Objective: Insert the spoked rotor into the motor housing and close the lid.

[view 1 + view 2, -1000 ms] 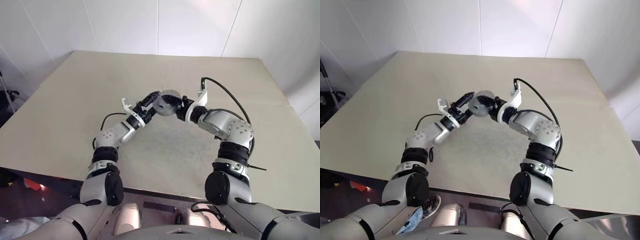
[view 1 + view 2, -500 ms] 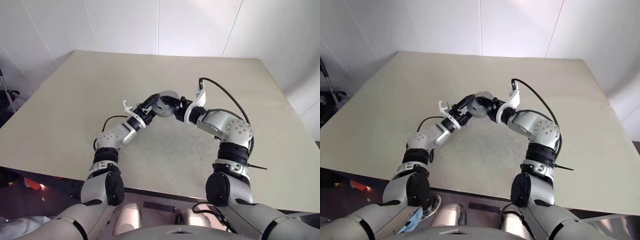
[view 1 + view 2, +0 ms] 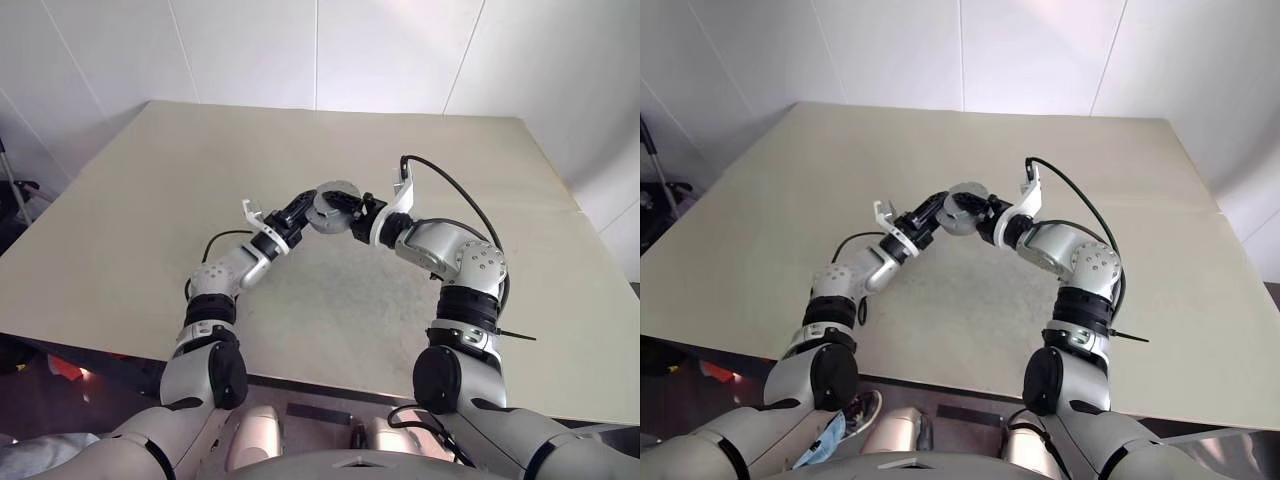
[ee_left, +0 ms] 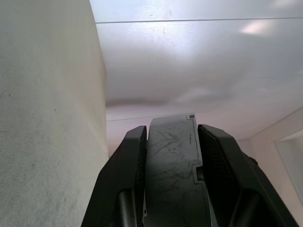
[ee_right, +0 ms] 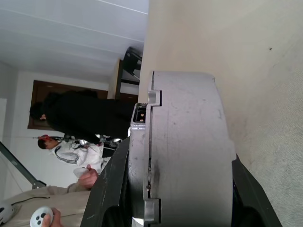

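Note:
A round grey motor housing hangs in the air above the middle of the table. The right wrist view shows its thick body edge-on, with the thinner lid sitting flush against it along a seam. My right gripper grips it from the right, one finger on each flat face. My left gripper comes in from the left. In the left wrist view its fingers press on both sides of the grey part. The spoked rotor is hidden.
The beige table spreads wide on all sides under the arms, with its front edge close to me. Beyond the table, the right wrist view catches a person in dark clothing and a hand on a controller.
My left gripper's fingers have closed in from wide open onto the left side of the housing. Both arms and the housing have stayed in place.

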Robot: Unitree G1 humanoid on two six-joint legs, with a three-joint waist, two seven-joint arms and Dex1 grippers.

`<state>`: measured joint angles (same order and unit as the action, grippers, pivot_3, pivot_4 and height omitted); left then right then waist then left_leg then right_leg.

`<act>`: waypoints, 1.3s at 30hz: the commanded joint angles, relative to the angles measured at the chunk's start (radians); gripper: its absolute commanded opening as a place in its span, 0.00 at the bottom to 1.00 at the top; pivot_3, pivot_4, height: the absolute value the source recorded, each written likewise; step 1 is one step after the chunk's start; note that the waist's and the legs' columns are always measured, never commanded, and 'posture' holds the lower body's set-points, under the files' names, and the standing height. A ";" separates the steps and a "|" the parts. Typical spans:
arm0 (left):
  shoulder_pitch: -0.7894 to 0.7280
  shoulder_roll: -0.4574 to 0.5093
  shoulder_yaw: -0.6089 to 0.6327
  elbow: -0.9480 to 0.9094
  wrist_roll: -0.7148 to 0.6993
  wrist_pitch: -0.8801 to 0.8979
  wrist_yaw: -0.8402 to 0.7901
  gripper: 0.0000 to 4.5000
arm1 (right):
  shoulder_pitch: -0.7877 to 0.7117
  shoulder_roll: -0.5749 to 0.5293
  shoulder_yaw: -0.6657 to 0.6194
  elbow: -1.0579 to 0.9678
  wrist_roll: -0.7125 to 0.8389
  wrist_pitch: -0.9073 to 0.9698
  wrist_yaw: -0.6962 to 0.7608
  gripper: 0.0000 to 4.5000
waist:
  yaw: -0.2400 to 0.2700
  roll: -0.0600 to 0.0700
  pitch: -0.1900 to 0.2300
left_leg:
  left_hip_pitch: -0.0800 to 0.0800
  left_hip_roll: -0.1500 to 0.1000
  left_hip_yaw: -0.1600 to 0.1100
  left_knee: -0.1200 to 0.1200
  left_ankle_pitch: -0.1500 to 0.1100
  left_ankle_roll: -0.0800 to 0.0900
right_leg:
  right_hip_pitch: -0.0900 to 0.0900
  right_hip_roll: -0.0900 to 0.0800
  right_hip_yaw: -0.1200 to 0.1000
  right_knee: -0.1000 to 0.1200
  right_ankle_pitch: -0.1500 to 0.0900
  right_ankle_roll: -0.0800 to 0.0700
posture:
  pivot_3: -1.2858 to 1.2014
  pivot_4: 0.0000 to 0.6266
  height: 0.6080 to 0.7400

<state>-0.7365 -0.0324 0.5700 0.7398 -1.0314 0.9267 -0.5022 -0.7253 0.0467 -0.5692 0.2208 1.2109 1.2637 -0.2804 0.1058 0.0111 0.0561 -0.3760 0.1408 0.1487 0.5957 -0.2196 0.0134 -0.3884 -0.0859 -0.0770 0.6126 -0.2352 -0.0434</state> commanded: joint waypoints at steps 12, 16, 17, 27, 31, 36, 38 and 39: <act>-0.024 -0.009 -0.019 -0.009 0.003 0.020 -0.035 0.76 | -0.012 -0.015 0.035 -0.070 0.063 -0.043 0.011 0.47 | 0.000 0.000 0.000 | 0.000 0.000 0.000 0.000 0.000 0.000 | 0.000 0.000 0.000 0.000 0.000 0.000 | 0.52 0.00 1.00; -0.022 -0.013 -0.014 -0.008 0.001 0.019 -0.029 0.58 | -0.011 -0.020 0.043 -0.067 0.066 -0.050 0.009 0.47 | 0.000 0.000 0.000 | 0.000 0.000 0.000 0.000 0.000 0.000 | 0.000 0.000 0.000 0.000 0.000 0.000 | 0.52 0.00 1.00; -0.022 -0.013 -0.013 -0.006 0.002 0.018 -0.028 0.51 | -0.011 -0.021 0.044 -0.066 0.067 -0.051 0.008 0.47 | 0.000 0.000 0.000 | 0.000 0.000 0.000 0.000 0.000 0.000 | 0.000 0.000 0.000 0.000 0.000 0.000 | 0.52 0.00 1.00; -0.012 -0.010 -0.015 -0.017 -0.006 0.024 -0.030 0.41 | -0.011 -0.028 0.058 -0.057 0.075 -0.055 0.006 0.47 | 0.000 0.000 0.000 | 0.000 0.000 0.000 0.001 0.000 0.000 | 0.000 0.000 0.000 0.000 0.000 0.000 | 0.52 0.00 1.00; -0.012 -0.009 -0.017 -0.014 -0.001 0.023 -0.027 0.41 | -0.012 -0.031 0.061 -0.056 0.073 -0.055 0.008 0.47 | 0.000 0.000 0.000 | 0.000 0.000 0.000 0.001 0.000 0.000 | 0.000 0.000 0.000 0.001 0.000 0.000 | 0.52 0.00 1.00; -0.013 -0.009 -0.020 -0.011 0.005 0.018 -0.024 0.41 | -0.009 -0.035 0.074 -0.067 0.074 -0.067 0.043 0.54 | 0.000 0.000 0.000 | 0.000 0.000 0.000 0.001 0.000 0.000 | 0.000 0.000 0.000 0.001 0.000 0.000 | 0.52 0.00 1.00; -0.013 -0.009 -0.021 -0.010 0.007 0.016 -0.023 0.41 | -0.007 -0.036 0.080 -0.076 0.080 -0.071 0.052 0.66 | 0.001 0.000 0.000 | 0.000 0.000 0.000 0.001 0.000 0.000 | 0.000 0.000 0.000 0.001 0.000 0.000 | 0.52 0.00 1.00; -0.013 -0.008 -0.022 -0.010 0.008 0.014 -0.023 0.41 | -0.005 -0.037 0.087 -0.083 0.075 -0.077 0.053 0.74 | 0.000 0.000 0.000 | 0.000 0.000 0.000 0.001 0.000 0.000 | 0.000 0.000 0.000 0.001 0.000 0.000 | 0.52 0.00 1.00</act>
<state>-0.7379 -0.0444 0.5602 0.7415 -1.0298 0.9436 -0.5274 -0.7068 0.0095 -0.4966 0.2159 1.2460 1.2066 -0.2621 0.1063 0.0108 0.0563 -0.3760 0.1408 0.1487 0.5963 -0.2196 0.0135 -0.3884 -0.0861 -0.0770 0.6131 -0.2352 -0.0435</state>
